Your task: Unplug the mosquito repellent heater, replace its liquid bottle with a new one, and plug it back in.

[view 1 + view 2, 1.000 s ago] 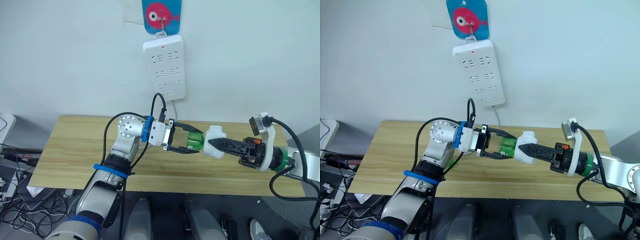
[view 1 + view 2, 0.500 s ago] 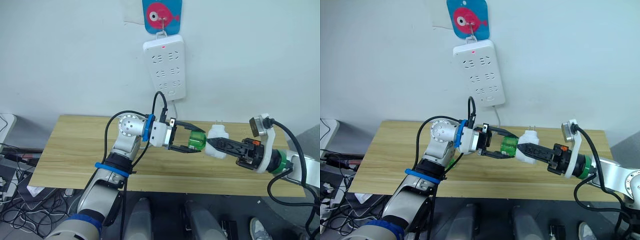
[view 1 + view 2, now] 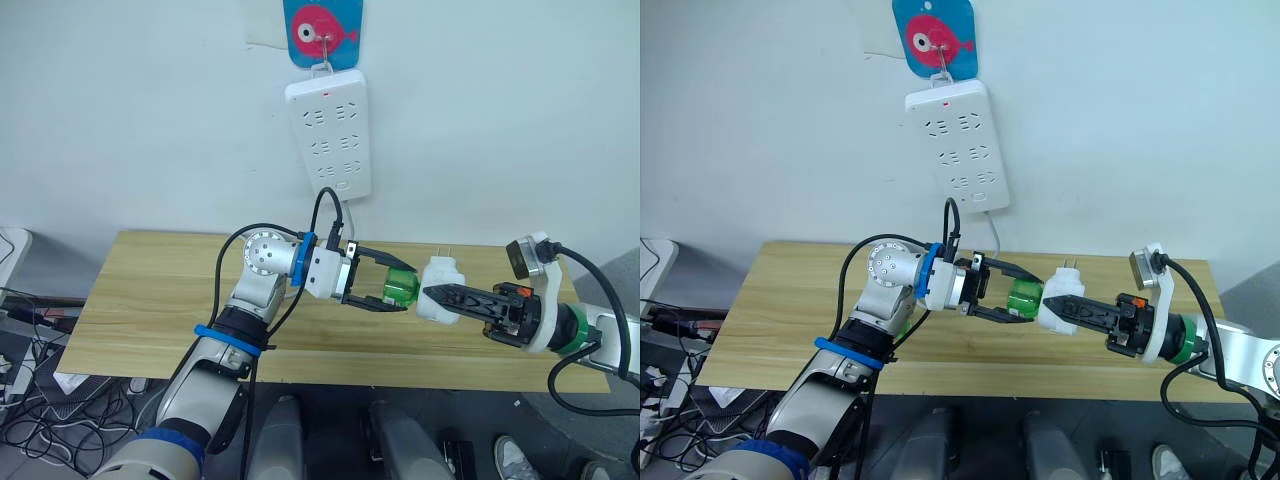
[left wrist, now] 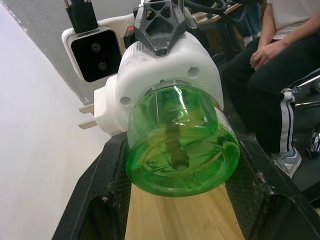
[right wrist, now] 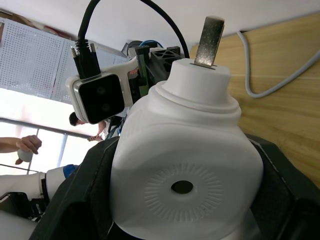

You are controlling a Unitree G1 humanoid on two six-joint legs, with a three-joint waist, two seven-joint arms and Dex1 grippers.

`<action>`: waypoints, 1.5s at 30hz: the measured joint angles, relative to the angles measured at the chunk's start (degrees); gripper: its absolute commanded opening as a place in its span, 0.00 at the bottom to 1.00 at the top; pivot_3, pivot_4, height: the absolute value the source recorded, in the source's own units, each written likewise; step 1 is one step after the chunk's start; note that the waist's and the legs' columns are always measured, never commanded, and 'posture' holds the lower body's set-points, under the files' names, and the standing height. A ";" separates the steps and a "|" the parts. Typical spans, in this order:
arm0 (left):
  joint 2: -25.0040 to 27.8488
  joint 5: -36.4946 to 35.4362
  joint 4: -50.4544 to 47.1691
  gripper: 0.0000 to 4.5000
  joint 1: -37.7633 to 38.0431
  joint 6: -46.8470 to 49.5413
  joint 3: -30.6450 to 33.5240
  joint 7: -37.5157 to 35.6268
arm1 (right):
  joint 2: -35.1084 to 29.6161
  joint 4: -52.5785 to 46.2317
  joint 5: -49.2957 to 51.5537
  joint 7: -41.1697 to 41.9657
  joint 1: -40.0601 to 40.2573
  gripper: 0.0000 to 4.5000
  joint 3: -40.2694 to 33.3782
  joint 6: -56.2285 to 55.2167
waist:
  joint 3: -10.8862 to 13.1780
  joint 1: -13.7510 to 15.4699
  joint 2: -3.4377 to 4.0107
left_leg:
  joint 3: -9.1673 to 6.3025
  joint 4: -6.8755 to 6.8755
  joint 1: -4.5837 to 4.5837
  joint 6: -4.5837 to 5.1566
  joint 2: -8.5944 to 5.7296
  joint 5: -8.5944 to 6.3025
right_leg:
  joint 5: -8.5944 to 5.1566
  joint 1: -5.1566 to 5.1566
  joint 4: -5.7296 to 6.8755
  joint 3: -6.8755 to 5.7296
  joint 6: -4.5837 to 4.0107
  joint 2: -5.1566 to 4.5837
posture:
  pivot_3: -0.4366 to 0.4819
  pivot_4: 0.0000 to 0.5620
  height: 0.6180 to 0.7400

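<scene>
From where I stand looking down over both arms, the mosquito repellent heater point(image 3: 440, 289) is off the wall and held out over the wooden table point(image 3: 150, 300), its prongs pointing up. The right gripper point(image 3: 447, 294) is clamped on its white body, while the left gripper point(image 3: 388, 291) is closed around the liquid bottle point(image 3: 400, 288), which sits in the heater's socket. The two arms face each other along one line, which I take to be so that one can steady the unit while the other twists or pulls the bottle. The power strip point(image 3: 329, 130) hangs on the wall above, with nothing plugged in.

In the left wrist view, the bottle point(image 4: 180, 150) shows base-on, green and translucent, with a black finger pressed against each side and the heater point(image 4: 165, 70) just behind it.

In the right wrist view, the heater point(image 5: 185, 165) sits gripped between two black fingers, one metal prong point(image 5: 209, 40) rising clear of them, so it stays free for replugging.
</scene>
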 measured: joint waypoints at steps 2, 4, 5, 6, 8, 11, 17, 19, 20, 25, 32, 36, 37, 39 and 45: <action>0.01 0.22 0.03 0.50 0.04 -0.87 -0.03 0.53 | -0.03 -0.01 -0.05 0.10 0.00 0.69 -0.06 -0.12 | 0.00 0.01 0.00 | 0.00 0.00 0.00 0.00 0.00 0.00 | 0.00 0.00 0.00 0.00 0.00 0.00 | 0.44 0.53 1.00; 0.00 0.65 0.06 0.50 0.04 -1.49 -0.03 0.93 | -0.03 -0.01 -0.18 0.12 0.00 0.69 -0.12 -0.19 | 0.00 0.01 0.00 | 0.00 0.00 0.00 0.00 0.00 0.00 | 0.00 0.00 0.00 0.01 0.00 0.00 | 0.45 0.52 1.00; 0.00 0.72 0.06 0.50 0.04 -1.48 -0.03 1.07 | -0.03 -0.01 -0.21 0.13 0.00 0.69 -0.13 -0.28 | 0.00 0.01 0.00 | 0.00 0.00 0.00 0.00 0.00 0.00 | 0.00 0.00 0.00 0.01 0.00 0.00 | 0.45 0.52 1.00; 0.03 0.54 -0.16 0.50 0.04 -0.47 -0.09 1.07 | -0.05 0.00 -0.22 0.16 0.00 0.69 -0.13 -0.35 | 0.00 0.01 0.00 | 0.00 0.00 0.00 0.00 -0.01 0.00 | 0.00 0.00 0.00 0.01 0.00 0.00 | 0.44 0.52 1.00; 0.88 -1.06 -2.59 0.50 0.08 6.83 -0.70 0.87 | -0.08 0.06 0.03 0.39 0.00 0.69 -0.13 -0.54 | 0.01 -0.03 0.00 | -0.02 0.00 -0.01 0.00 0.00 0.00 | 0.00 -0.01 0.00 0.00 0.00 0.00 | 0.44 0.52 1.00; 3.32 -5.70 -8.87 0.50 0.32 23.69 -2.05 0.32 | -1.50 -0.35 0.62 1.94 -0.02 0.69 -0.13 -0.59 | 0.03 -0.06 0.03 | -0.07 -0.01 0.00 0.00 0.01 0.00 | -0.01 -0.01 0.03 -0.02 0.01 0.01 | 0.45 0.52 1.00; 8.39 -14.02 -21.34 0.50 2.21 54.39 -4.26 3.14 | -6.09 -1.94 1.30 6.01 1.48 0.69 0.80 0.07 | 0.04 -0.06 0.02 | -0.31 -0.03 0.01 0.00 0.04 0.00 | -0.04 0.01 0.02 -0.14 0.07 0.01 | 0.45 0.51 1.00; 9.84 -16.70 -23.32 0.50 1.23 63.61 -4.67 4.09 | -6.93 -1.96 1.31 6.78 1.64 0.69 1.06 0.08 | 0.04 -0.06 0.02 | -0.38 -0.01 0.01 -0.01 0.04 0.01 | -0.18 0.01 0.02 -0.13 0.31 0.01 | 0.45 0.51 1.00; 10.67 -18.25 -24.15 0.50 0.28 68.91 -5.17 4.54 | -7.73 -2.05 1.30 7.40 1.86 0.69 1.21 0.17 | 0.04 -0.08 0.02 | -0.43 0.00 0.00 -0.02 0.04 0.01 | -0.19 0.00 0.01 -0.11 0.34 0.01 | 0.45 0.51 1.00; 12.86 -28.13 -23.87 0.50 -6.00 98.71 -6.08 7.50 | -10.25 -3.28 1.39 9.54 2.44 0.69 1.69 0.35 | 0.05 -0.11 0.01 | -0.54 0.03 -0.01 -0.02 0.01 0.02 | -0.23 0.02 0.01 -0.14 0.40 0.00 | 0.45 0.50 1.00; 11.84 -39.61 -15.25 0.50 -11.13 123.74 -4.66 12.50 | -10.69 -3.99 1.44 10.43 2.14 0.69 2.51 0.09 | 0.05 -0.16 0.01 | -0.70 -0.03 -0.02 -0.03 0.02 0.03 | -0.24 0.01 0.02 -0.31 0.43 -0.01 | 0.45 0.50 1.00; 14.86 -42.79 -15.81 0.78 -9.71 125.22 -3.23 14.33 | -10.92 -3.05 1.46 10.35 2.56 0.69 1.80 0.12 | 0.05 -0.19 0.01 | -0.74 -0.08 -0.01 -0.16 0.05 0.11 | -0.22 0.01 0.02 -0.37 0.39 -0.01 | 0.46 0.49 1.00; 15.89 -43.11 -15.45 0.84 -9.31 125.63 -2.04 14.53 | -11.12 -1.80 1.23 9.92 3.12 0.69 1.21 0.14 | 0.05 -0.18 0.01 | -0.75 -0.07 -0.02 -0.16 0.06 0.11 | -0.22 0.00 0.02 -0.38 0.39 -0.01 | 0.46 0.49 1.00; 16.75 -42.89 -16.56 0.98 -9.11 123.79 -0.20 14.14 | -12.00 0.66 0.01 9.56 3.97 0.69 0.98 0.47 | 0.06 -0.04 0.02 | -0.72 -0.04 -0.02 -0.17 0.04 0.11 | -0.23 0.01 0.02 -0.38 0.40 -0.04 | 0.46 0.49 1.00; 21.31 -30.15 -25.15 0.99 -4.75 96.16 -3.70 5.32 | -13.86 4.55 -0.19 11.59 3.97 0.69 0.27 4.15 | 0.06 0.18 0.02 | -0.55 -0.01 -0.01 -0.34 -0.05 0.21 | -0.12 0.07 -0.06 -0.29 0.21 -0.17 | 0.47 0.50 1.00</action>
